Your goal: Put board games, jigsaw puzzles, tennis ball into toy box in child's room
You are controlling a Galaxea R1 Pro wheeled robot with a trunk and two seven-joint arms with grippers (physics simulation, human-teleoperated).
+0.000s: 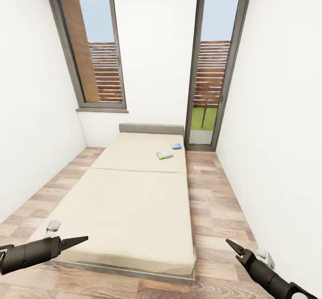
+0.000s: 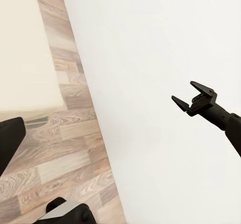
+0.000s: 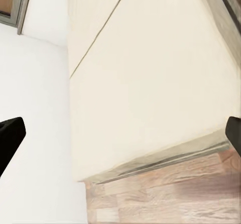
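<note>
Room: white walls, wood-plank floor [image 1: 214,209], a tall window [image 1: 91,48] at upper left and a glass door [image 1: 214,66] at upper right of the head view.
Bed: the bed [image 1: 129,200] fills the middle of the head view, beige mattress in two sections, low grey headboard [image 1: 151,128] at the far wall.
Board games: two lie on the far mattress section, right of centre; the green-edged box [image 1: 164,155] sits nearer, the small blue box [image 1: 176,146] just beyond it toward the headboard, the two apart.
Left gripper: left gripper [image 1: 78,240] at the lower left of the head view, over the bed's near corner; fingers stand spread wide open, holding nothing.
Right gripper: right gripper [image 1: 235,247] at the lower right, above the floor beside the bed; in the left wrist view [image 2: 193,96] its fingers stand spread, empty.
Right wrist view: the mattress edge and grey frame [image 3: 165,158] above the planks.
</note>
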